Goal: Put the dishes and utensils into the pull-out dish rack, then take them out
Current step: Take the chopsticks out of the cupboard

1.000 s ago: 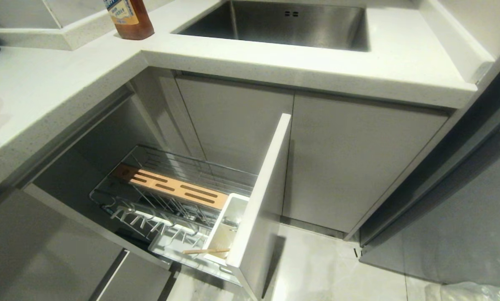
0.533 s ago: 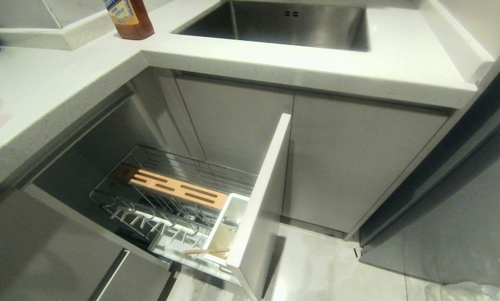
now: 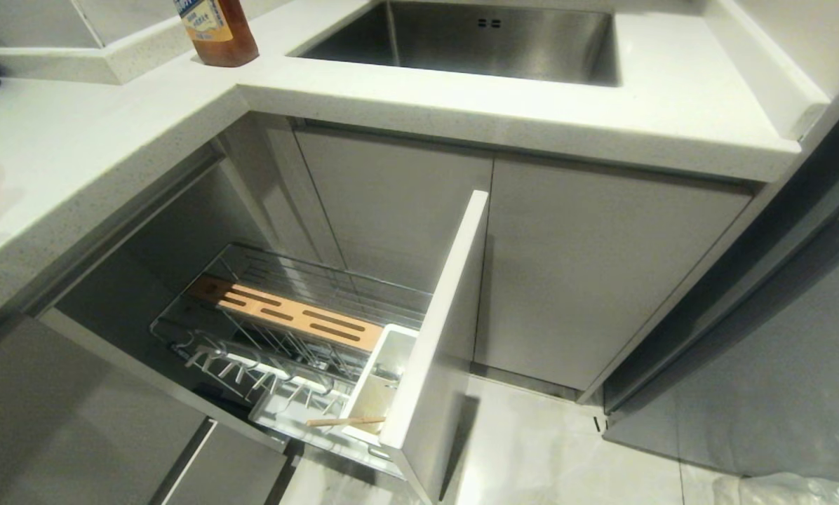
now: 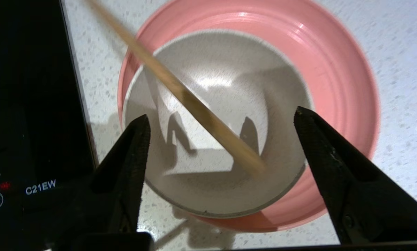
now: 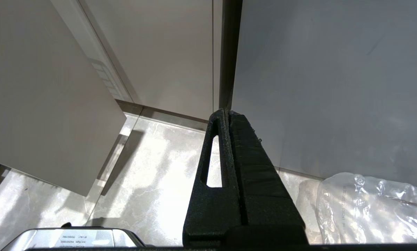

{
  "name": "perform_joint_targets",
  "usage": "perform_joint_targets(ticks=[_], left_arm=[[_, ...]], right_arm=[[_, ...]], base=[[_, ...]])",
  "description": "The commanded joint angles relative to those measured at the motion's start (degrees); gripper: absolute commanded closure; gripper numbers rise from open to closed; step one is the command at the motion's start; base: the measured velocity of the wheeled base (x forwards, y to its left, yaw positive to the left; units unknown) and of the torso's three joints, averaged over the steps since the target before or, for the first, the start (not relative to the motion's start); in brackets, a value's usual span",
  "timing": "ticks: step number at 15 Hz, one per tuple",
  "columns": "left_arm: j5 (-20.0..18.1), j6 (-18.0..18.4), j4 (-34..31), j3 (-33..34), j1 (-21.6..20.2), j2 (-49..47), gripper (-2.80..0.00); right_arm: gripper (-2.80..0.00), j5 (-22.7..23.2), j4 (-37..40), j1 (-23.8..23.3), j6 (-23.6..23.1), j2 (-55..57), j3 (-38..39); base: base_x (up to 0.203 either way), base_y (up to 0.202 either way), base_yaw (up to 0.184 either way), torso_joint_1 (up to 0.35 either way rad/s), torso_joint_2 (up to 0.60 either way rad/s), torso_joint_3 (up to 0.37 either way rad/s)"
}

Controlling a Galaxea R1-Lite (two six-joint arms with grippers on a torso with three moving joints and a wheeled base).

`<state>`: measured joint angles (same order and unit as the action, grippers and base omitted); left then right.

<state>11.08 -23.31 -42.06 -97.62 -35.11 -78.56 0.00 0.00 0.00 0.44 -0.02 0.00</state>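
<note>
My left end effector (image 4: 221,115) hangs spread wide above the cream-white bowl (image 4: 229,104), which sits in the pink plate (image 4: 334,69) on the worktop (image 4: 396,42). A chopstick (image 4: 180,94) slants across the bowl, gripped by nothing. One chopstick (image 3: 346,421) lies in the pull-out rack's caddy (image 3: 381,393). My right end effector (image 5: 229,115) is pressed together near the floor (image 5: 152,167).

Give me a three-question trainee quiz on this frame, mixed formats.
1. True or false: the bowl sits on the pink plate.
2. The left gripper is: A) open above the bowl, B) shut on a chopstick.
3. Fill in: in the pull-out rack, a chopstick lies across the white ___.

Key: 1 true; 2 A; 3 caddy.
</note>
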Motion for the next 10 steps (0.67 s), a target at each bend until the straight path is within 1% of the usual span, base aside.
perform_joint_targets(ticks=[1, 7, 10], left_arm=[[0.1, -0.2, 0.2, -0.4, 0.0, 0.2, -2.8], [0.1, -0.2, 0.6, -0.7, 0.0, 0.3, -2.8], [0.1, -0.5, 0.6, -1.9, 0.1, 0.8, -2.8]], right_arm=[[0.0, 0.0, 0.0, 0.0, 0.0, 0.0, 0.0], [0.0, 0.0, 0.0, 0.0, 0.0, 0.0, 0.0], [0.0, 0.0, 0.0, 0.0, 0.0, 0.0, 0.0]], base=[[0.0, 0.0, 0.0, 0.0, 0.0, 0.0], [0.0, 0.0, 0.0, 0.0, 0.0, 0.0], [0.0, 0.0, 0.0, 0.0, 0.0, 0.0]])
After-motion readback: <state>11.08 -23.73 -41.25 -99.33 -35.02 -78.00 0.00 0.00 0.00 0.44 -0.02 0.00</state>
